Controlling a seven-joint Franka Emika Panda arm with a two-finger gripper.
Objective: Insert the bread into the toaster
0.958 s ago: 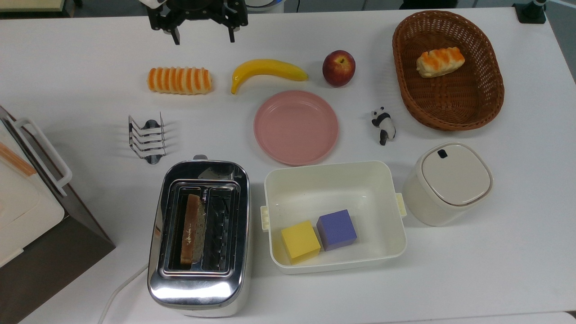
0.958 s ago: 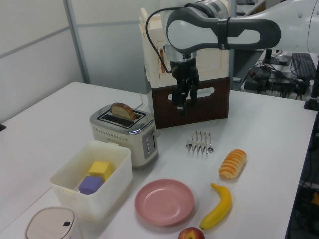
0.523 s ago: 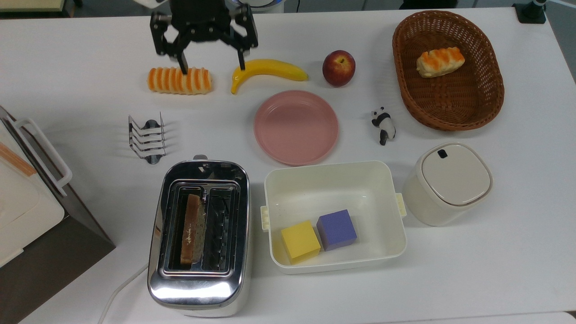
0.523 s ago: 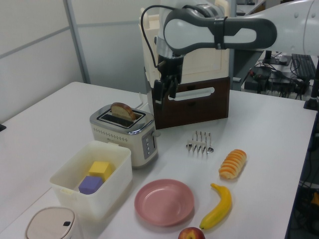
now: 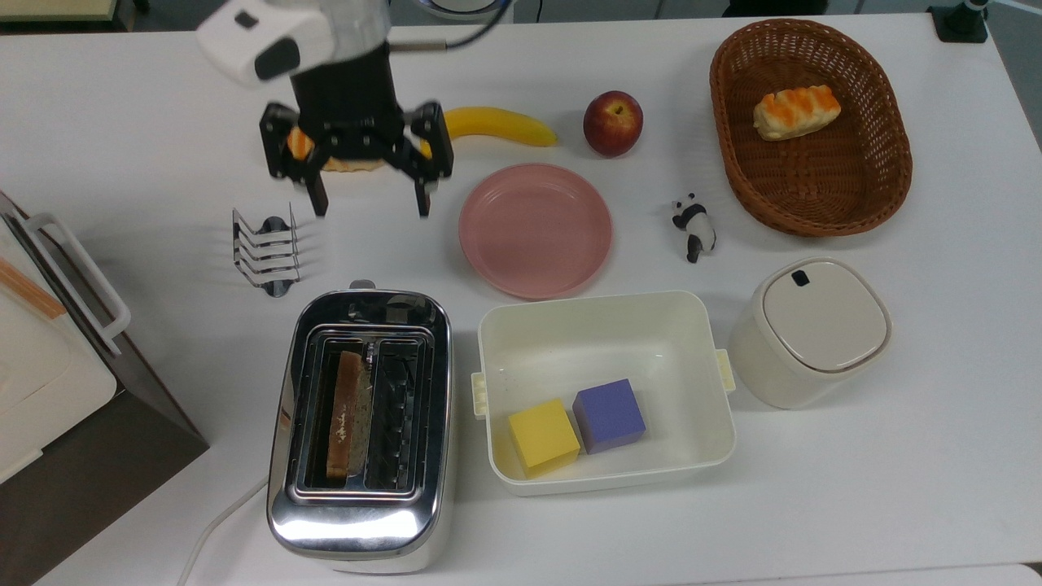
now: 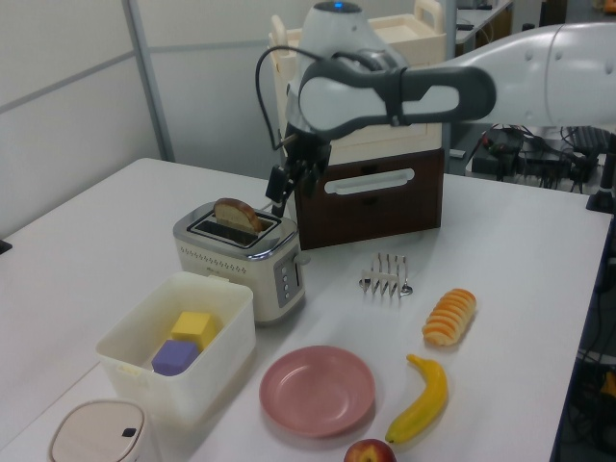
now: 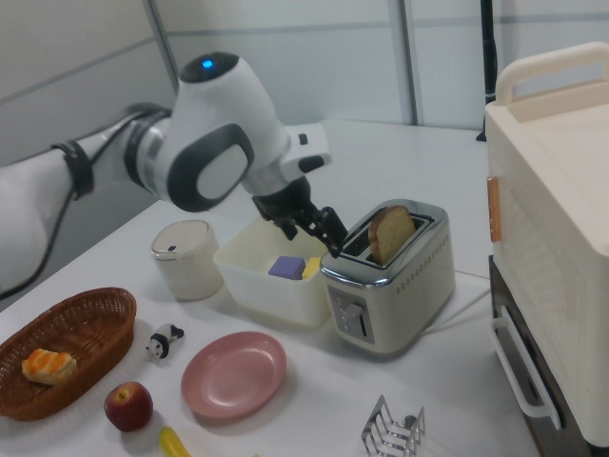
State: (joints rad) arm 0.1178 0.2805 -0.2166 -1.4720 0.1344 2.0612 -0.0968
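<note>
On the white desk [image 5: 122, 122], the little wire rack [image 5: 264, 250] sits just above the shiny toaster [image 5: 361, 430] in the top view. The slice of bread [image 5: 348, 413] stands on its edge in the toaster's left slot in the top view. Its long side runs along the slot, the same way the toaster is long, and its top pokes up. The tool [image 5: 369, 205] hangs above the toaster in the top view, with its two fingers spread wide and nothing in them. To the toaster's right sits a white box [image 5: 606, 325].
</note>
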